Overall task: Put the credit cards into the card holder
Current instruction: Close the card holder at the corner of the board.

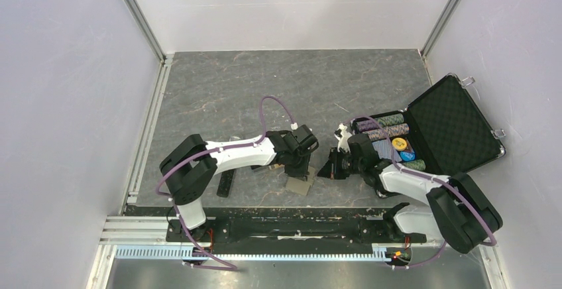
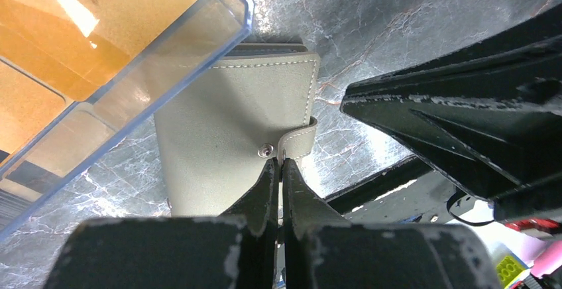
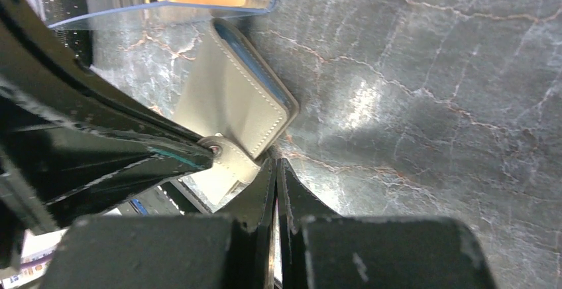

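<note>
1. card holder (image 2: 225, 136): closed, lying flat on the table (image 1: 219, 90), grey-tan side up. A thin pale-blue inner edge shows in the right wrist view.
2. tab (image 2: 299, 140): wraps around one edge of the card holder and is unfastened from the snap (image 2: 265, 149) on the holder's top face.
3. left gripper (image 2: 279, 164): jaws fully together, the end of the tab pinched between them. The tips are on the card holder, touching the tab right at the snap.
4. right gripper (image 3: 276, 163): jaws fully together, holding nothing. The tips are low at the table, just beside the card holder's tab corner, opposite the left gripper.
5. orange-gold cards (image 2: 79, 37): inside a clear box (image 2: 225, 10), not in the card holder. The box's corner sits just beside the holder's edge farthest from the tab, and overlaps it in the left wrist view.
6. Black card: cannot find it in any view.
7. chip case (image 1: 454, 126): lid open, well to the right of the card holder, with poker chips (image 1: 388, 130) inside.
8. black bar (image 1: 226, 183): on the table to the left of the card holder, apart from it.
</note>
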You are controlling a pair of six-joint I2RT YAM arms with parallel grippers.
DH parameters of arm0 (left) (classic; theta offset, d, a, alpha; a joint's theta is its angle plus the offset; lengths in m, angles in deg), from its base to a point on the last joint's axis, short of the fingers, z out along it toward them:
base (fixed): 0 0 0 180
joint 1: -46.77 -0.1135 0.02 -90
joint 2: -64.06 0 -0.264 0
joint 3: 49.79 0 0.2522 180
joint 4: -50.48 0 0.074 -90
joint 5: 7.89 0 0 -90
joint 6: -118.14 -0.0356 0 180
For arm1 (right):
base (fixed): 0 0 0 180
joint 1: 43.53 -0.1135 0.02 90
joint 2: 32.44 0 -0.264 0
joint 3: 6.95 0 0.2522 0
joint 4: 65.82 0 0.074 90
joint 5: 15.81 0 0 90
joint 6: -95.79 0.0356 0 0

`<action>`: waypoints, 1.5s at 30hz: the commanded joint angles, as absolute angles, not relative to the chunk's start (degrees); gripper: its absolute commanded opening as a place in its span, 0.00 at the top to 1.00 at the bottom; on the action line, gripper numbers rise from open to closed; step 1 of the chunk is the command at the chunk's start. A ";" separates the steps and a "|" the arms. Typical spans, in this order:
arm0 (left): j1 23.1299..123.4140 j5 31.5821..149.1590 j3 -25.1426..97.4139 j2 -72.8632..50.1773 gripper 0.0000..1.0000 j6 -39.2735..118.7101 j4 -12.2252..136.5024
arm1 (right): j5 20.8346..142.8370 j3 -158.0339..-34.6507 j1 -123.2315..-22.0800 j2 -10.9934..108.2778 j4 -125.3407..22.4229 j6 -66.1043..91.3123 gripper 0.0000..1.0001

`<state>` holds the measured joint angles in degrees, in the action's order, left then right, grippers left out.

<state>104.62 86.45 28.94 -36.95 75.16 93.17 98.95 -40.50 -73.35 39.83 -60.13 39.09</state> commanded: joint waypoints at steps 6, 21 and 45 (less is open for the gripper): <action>105.28 84.30 31.72 -37.93 0.98 71.83 94.74 | 101.72 -43.89 -73.57 41.17 -66.45 39.55 1.00; 105.38 80.07 33.40 -36.58 0.98 69.87 97.48 | 101.72 -45.93 -75.26 51.78 -67.04 39.74 1.00; 105.96 79.54 33.31 -39.21 0.73 69.80 100.10 | 103.25 -46.79 -77.85 45.03 -66.02 39.85 1.00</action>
<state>105.47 81.07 31.91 -39.03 71.51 99.05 102.12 -44.87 -76.02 45.75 -64.46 40.09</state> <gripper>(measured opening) 0.257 0.004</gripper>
